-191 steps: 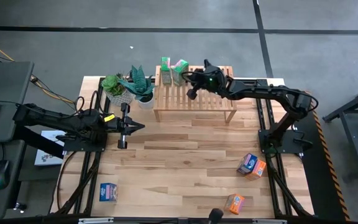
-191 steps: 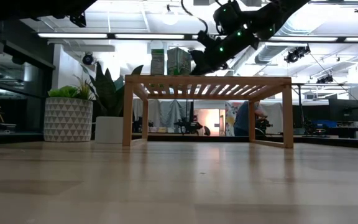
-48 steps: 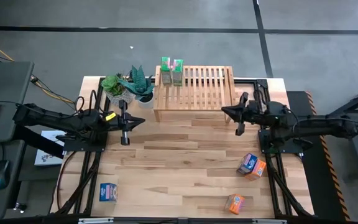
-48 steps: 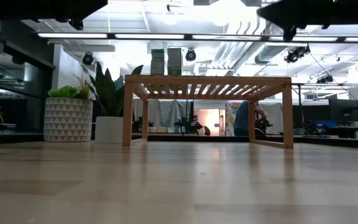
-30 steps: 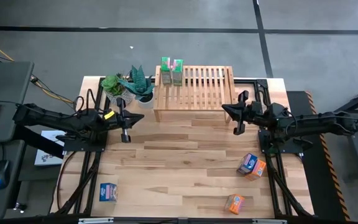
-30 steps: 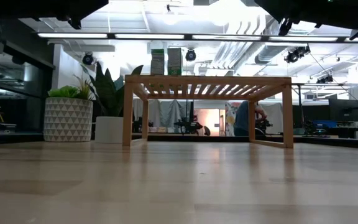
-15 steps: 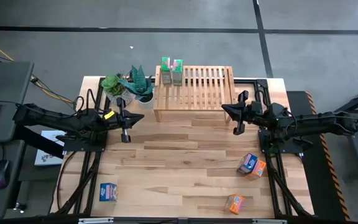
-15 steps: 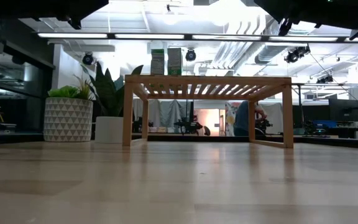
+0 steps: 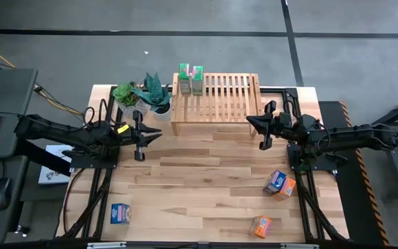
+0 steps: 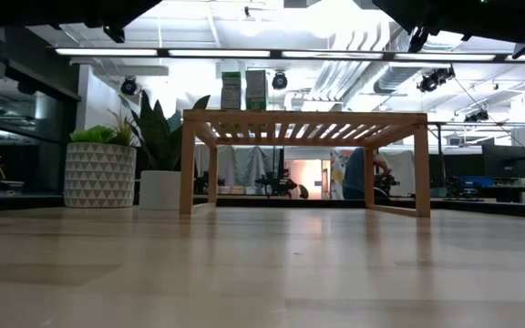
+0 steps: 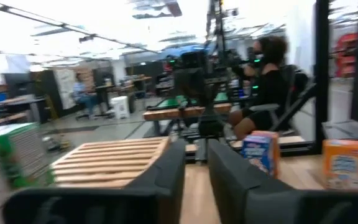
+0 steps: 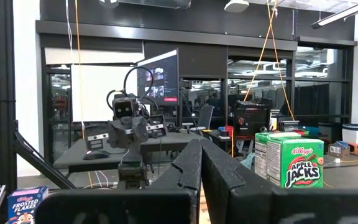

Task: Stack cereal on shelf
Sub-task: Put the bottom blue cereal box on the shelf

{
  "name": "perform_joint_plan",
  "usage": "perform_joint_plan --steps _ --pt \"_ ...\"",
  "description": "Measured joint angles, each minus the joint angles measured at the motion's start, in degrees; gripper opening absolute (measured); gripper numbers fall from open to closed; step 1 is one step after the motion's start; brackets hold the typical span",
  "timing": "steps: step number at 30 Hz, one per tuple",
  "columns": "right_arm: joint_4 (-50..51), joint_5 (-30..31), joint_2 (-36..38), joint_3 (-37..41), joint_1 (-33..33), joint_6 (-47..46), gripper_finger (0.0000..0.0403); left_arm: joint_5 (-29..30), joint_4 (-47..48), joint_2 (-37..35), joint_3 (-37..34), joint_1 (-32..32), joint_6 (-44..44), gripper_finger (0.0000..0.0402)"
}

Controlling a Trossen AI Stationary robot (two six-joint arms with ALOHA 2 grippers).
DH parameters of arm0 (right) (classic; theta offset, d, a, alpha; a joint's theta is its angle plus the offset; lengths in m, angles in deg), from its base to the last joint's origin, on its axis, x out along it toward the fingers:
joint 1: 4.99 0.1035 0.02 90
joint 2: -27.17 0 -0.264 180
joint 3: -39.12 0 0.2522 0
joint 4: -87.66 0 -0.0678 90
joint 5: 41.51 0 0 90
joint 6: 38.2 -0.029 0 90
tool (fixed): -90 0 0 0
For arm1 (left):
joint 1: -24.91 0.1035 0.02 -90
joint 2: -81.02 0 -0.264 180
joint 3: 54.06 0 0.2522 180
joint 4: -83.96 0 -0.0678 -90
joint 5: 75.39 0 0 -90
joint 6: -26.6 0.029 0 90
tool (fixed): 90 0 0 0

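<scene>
Your left pincer (image 9: 141,140) hangs above the worktop (image 9: 199,187) in front of the two potted plants (image 9: 141,97), empty; in its wrist view the fingers (image 11: 166,171) stand a narrow gap apart. Your right pincer (image 9: 263,131) hovers off the shelf's right front corner, pressed shut with its fingers (image 12: 194,162) touching and nothing between them.

The wooden shelf (image 9: 233,97) sits at the far middle of the worktop. Two green cereal boxes (image 9: 191,79) stand upright side by side on its left end, just beside each other; the right wrist view shows the Apple Jacks print on one.

The rest of the cereal lies on the worktop, well apart from the shelf. You have a blue box (image 9: 121,214) near the front left corner. On the right side, a blue box (image 9: 276,181) and an orange box (image 9: 287,187) touch each other, and another orange box (image 9: 260,225) lies nearer the front edge.

A person sits in the room beyond the worktop, visible in the left wrist view.
</scene>
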Motion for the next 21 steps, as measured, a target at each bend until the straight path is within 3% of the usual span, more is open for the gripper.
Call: perform_joint_plan --steps 8,11,16,21 --pt "0.0 0.0 0.0 0.0 0.0 -0.6 0.0 -5.7 0.7 7.3 5.1 -0.1 -6.9 0.0191" --pt "0.0 0.0 0.0 0.0 0.0 -0.6 0.0 -9.1 8.6 9.5 10.2 0.0 -8.6 0.0233" --pt "0.1 0.0 0.0 0.0 0.0 -0.6 0.0 -7.0 34.9 12.5 26.2 -0.1 -12.5 0.0273" --pt "0.2 0.0 0.0 0.0 0.0 -0.6 0.0 4.8 74.4 18.6 50.0 0.0 -34.4 0.0278"
